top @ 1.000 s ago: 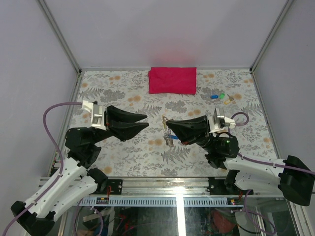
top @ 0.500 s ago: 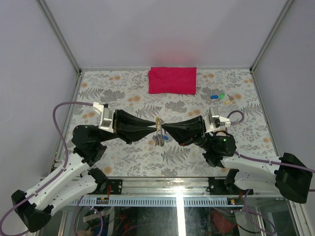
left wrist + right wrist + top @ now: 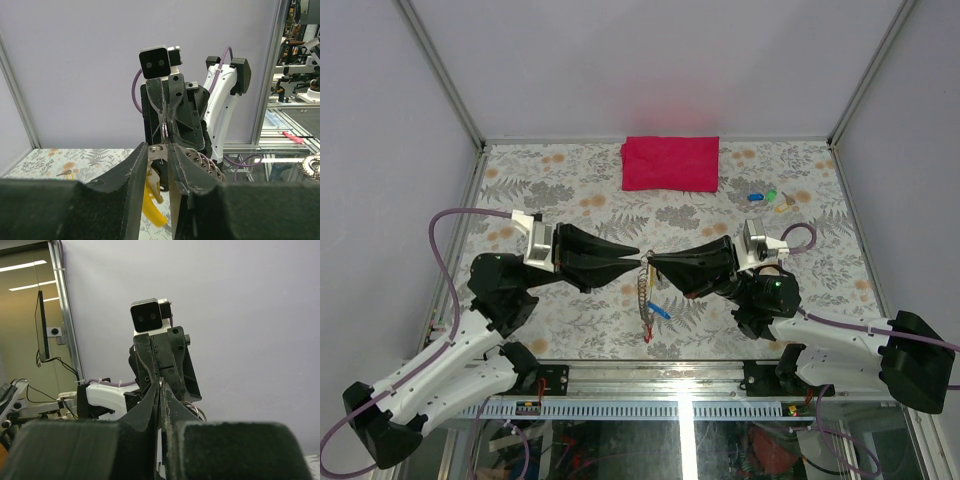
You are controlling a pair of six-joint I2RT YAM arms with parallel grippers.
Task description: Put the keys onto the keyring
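My two grippers meet tip to tip above the middle of the table. My left gripper (image 3: 637,260) (image 3: 157,148) is slightly open at the thin silvery keyring (image 3: 159,149). My right gripper (image 3: 651,262) (image 3: 160,386) is shut on the same ring's edge (image 3: 160,382). A bunch of keys (image 3: 644,298) hangs from the ring, with a blue tag (image 3: 661,312) and a red tag (image 3: 647,336). A yellow tag (image 3: 151,204) shows below my left fingers. Loose keys lie at the back right: blue (image 3: 756,197), green (image 3: 772,195) and yellow (image 3: 782,207).
A red cloth (image 3: 670,162) lies flat at the back middle of the floral table (image 3: 570,190). Metal frame posts and grey walls bound the table on three sides. Purple cables loop beside both arms.
My left gripper has moved a little right to the ring that my right gripper holds. The bunch of keys now hangs lower and longer.
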